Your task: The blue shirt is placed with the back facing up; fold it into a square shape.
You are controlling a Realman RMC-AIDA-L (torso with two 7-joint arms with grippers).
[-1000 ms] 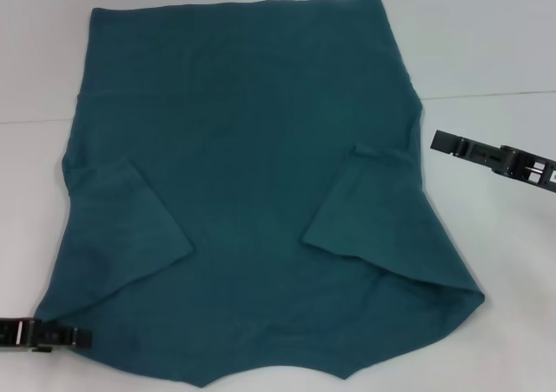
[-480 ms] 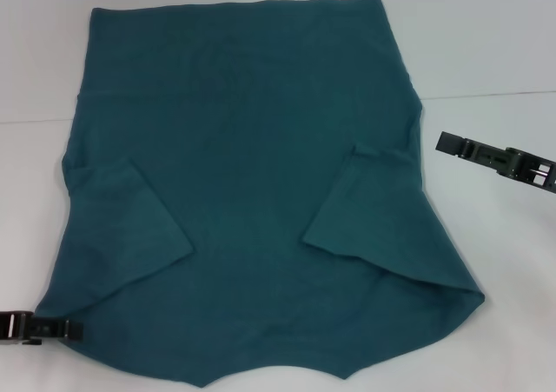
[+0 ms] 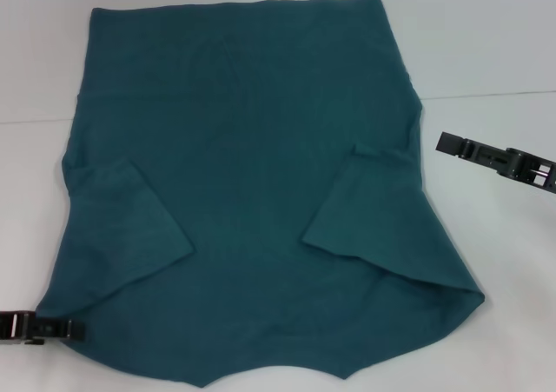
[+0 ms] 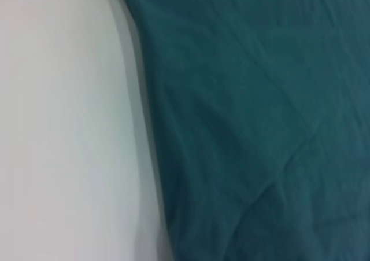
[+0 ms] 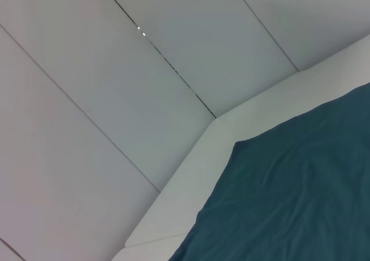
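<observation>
Head view: blue shirt (image 3: 252,192) lies plain, no lettering legible.

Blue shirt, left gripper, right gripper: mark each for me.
blue shirt (image 3: 252,175), head view, middle of the plain back.
left gripper (image 3: 76,329), head view, tip at shirt's near left corner.
right gripper (image 3: 445,142), head view, tip beside shirt's right edge.

A white bench (image 3: 504,44) carries the work. The blue shirt (image 3: 252,192) lies spread flat on it, plain side up, both sleeves folded inward over the body.
</observation>
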